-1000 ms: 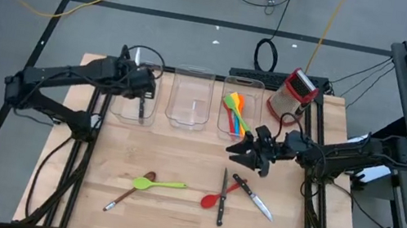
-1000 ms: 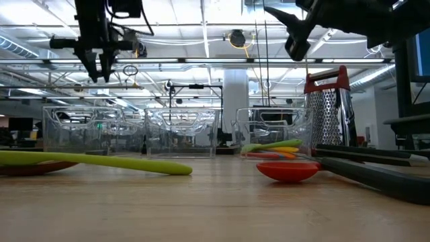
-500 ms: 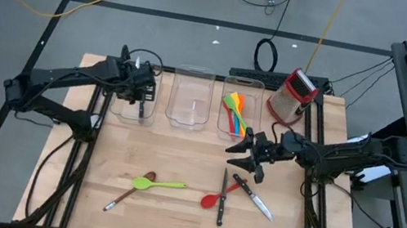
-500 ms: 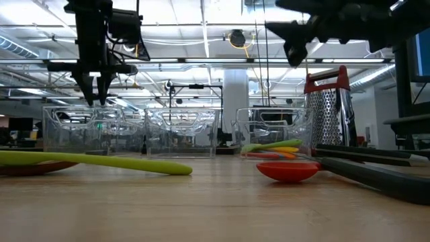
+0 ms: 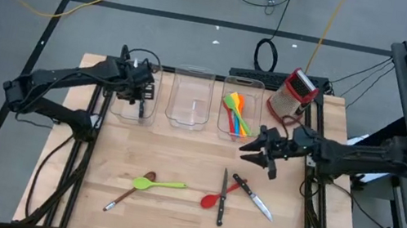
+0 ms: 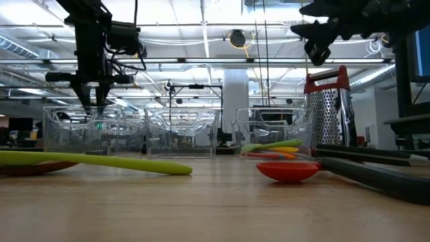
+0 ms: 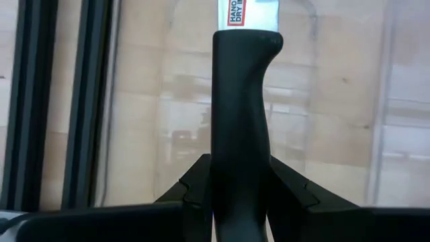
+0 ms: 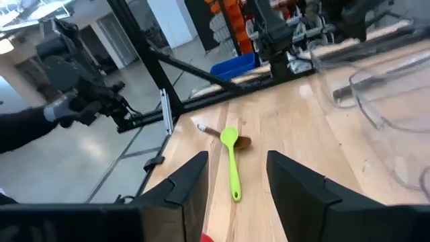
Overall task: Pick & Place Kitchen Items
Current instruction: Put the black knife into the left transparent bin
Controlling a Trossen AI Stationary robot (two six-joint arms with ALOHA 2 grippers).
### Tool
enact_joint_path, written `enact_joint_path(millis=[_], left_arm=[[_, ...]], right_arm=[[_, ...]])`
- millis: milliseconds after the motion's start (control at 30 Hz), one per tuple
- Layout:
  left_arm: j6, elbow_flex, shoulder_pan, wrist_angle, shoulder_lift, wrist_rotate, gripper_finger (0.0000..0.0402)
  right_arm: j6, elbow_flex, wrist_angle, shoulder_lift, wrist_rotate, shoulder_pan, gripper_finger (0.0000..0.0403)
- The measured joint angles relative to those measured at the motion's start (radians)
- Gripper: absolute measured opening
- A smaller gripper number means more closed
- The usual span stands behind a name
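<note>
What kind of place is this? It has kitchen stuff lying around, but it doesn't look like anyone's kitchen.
Probably a robotics lab or workshop. Two dark robot arms work over a wooden table on a metal frame, cables trail across a bare concrete floor, and the low view shows open ceiling trusses behind. The utensils and clear bins look like practice props.

Bright, even overhead ceiling light, soft shadows; blurred near tabletop in low view.

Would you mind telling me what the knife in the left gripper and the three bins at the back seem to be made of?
Knife in the left gripper: matte black handle, probably moulded plastic; pale, shiny blade that looks like steel, with a printed label.
Bins: clear, glossy plastic by the look, since the wooden table shows through them.
</note>
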Motion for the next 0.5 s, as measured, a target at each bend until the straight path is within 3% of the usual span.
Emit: enact_joint_path(millis=[233,500], left_arm=[[0.004,-0.047,0.029,0.015,0.05,0.001,0.0086],[0.033,-0.051,0.054,0.117,0.153,0.0,0.0095]], right_arm=[[0.0,0.001,-0.109,-0.139,0.005,-0.015,0.0134],[0.0,0.001,-0.135,-0.176,0.006,-0.014,0.0132]])
